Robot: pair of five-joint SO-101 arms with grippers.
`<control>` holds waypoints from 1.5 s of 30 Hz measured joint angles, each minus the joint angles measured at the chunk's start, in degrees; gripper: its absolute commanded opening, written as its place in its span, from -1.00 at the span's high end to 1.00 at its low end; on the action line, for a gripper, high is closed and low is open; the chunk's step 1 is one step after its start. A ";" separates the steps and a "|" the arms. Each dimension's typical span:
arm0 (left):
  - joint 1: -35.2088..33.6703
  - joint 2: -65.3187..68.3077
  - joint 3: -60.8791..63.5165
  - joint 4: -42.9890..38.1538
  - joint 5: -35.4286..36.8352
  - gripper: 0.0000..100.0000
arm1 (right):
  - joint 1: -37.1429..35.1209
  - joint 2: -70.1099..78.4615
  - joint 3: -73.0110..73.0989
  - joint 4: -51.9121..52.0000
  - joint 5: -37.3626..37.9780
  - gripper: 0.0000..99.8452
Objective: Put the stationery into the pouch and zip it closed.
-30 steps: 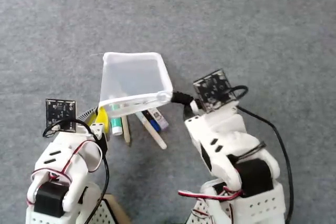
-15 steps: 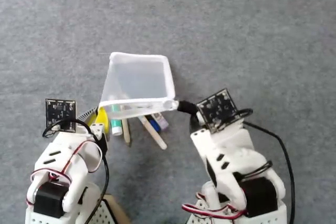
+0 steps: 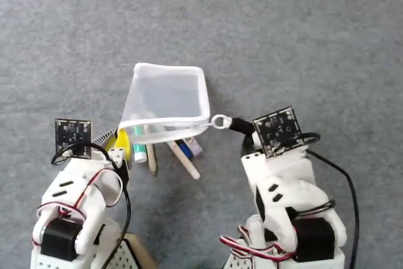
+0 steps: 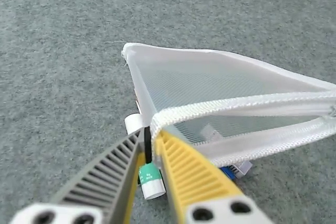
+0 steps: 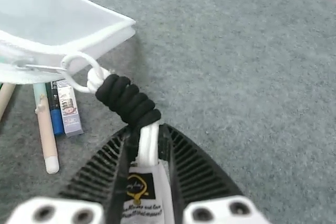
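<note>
- On the grey tabletop [image 3: 315,42] lies the mesh pouch [image 3: 167,96], with its mouth on the near side.
- Your left jaws are clamped on the corner of the mouth. Hold that anchor firm so the pouch cannot slide.
- Your right jaws are clamped on the zip cord [image 5: 126,100]. Pull level, straight along the zip line.
- The pens [image 3: 182,159] poke out from under the mouth and seem not to be fully inside, so check before zipping.
</note>
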 measured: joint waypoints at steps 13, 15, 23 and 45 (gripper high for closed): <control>0.00 0.00 0.00 0.00 0.00 0.95 | -2.02 -0.09 -2.64 7.03 5.71 0.46; -0.26 0.00 0.00 0.00 0.00 0.95 | -3.52 -0.09 -5.27 9.32 7.47 0.34; -0.18 0.00 0.00 0.00 0.00 0.95 | -10.02 -0.09 -15.74 19.16 14.24 0.21; 2.99 0.00 0.00 0.09 1.76 0.95 | -30.15 19.60 -1.93 -5.19 10.29 0.21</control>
